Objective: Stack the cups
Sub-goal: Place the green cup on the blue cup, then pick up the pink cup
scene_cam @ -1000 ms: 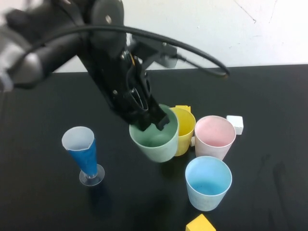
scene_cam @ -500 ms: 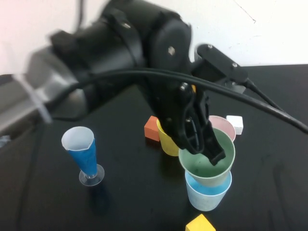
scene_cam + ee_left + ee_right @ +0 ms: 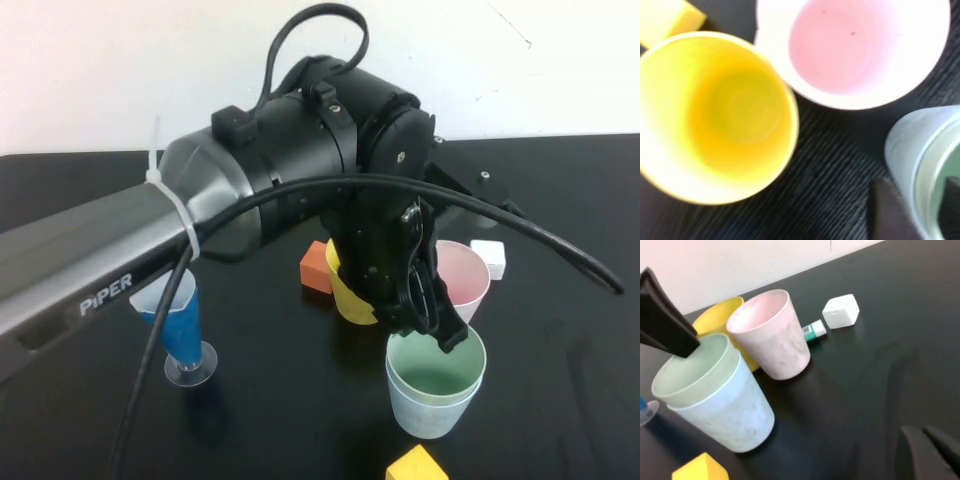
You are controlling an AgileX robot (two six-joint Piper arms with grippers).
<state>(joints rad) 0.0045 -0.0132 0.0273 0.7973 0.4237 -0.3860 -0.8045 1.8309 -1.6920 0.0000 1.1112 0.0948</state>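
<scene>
The green cup sits nested inside the light blue cup near the front of the black table, its rim standing a little above the blue one's. Just behind this pair stands the pink cup, and beside that, toward the robot's left, the yellow cup, partly hidden by the arm in the high view (the left wrist view shows both from above, upright and close together with rims touching).

The left gripper hangs over the back edge of the green cup, one dark finger at the rim; its jaws stand slightly parted astride the cup wall, and whether they press on it cannot be told.

The right gripper is low over bare table on the robot's right, well apart from the cups, with its fingers pressed together.

Around the cups lie an orange block to the left of the yellow cup, a white block beside the pink cup, a small green-and-white tube between them, and a yellow block at the front edge. Off to the robot's left stands a narrow blue-and-white cone glass on a clear foot.
</scene>
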